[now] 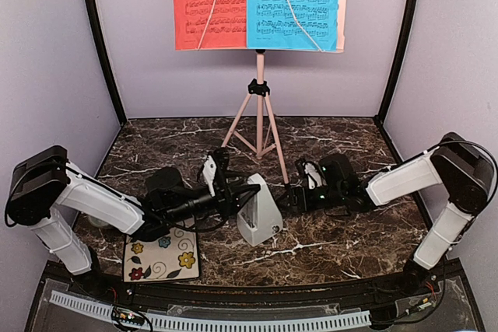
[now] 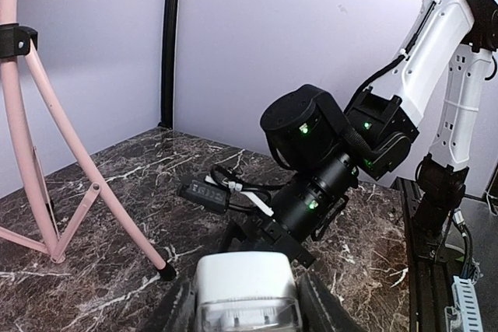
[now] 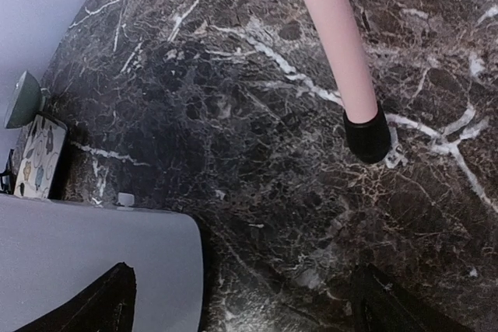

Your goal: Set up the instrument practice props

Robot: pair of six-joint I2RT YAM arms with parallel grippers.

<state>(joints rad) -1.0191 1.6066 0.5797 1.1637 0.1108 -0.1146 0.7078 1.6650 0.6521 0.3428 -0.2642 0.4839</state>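
The pale pink music stand point(image 1: 259, 106) stands at the back of the table. On its desk are the red sheet point(image 1: 208, 1) and the blue sheet point(image 1: 294, 1). The white pyramid metronome point(image 1: 259, 214) stands upright mid-table in front of the stand. My left gripper point(image 1: 243, 196) reaches it from the left. In the left wrist view my left gripper point(image 2: 247, 315) is shut on the metronome point(image 2: 247, 281), a finger on each side. My right gripper point(image 1: 289, 197) is open just to the right of it. In the right wrist view my right gripper point(image 3: 249, 301) is spread wide beside the metronome point(image 3: 93, 258).
A floral tile point(image 1: 162, 254) lies under my left arm at the front left, also in the right wrist view point(image 3: 35, 157) next to a pale green bowl point(image 3: 23, 99). A stand foot point(image 3: 367, 134) sits close ahead of my right gripper. Purple walls enclose the marble table point(image 1: 334, 145).
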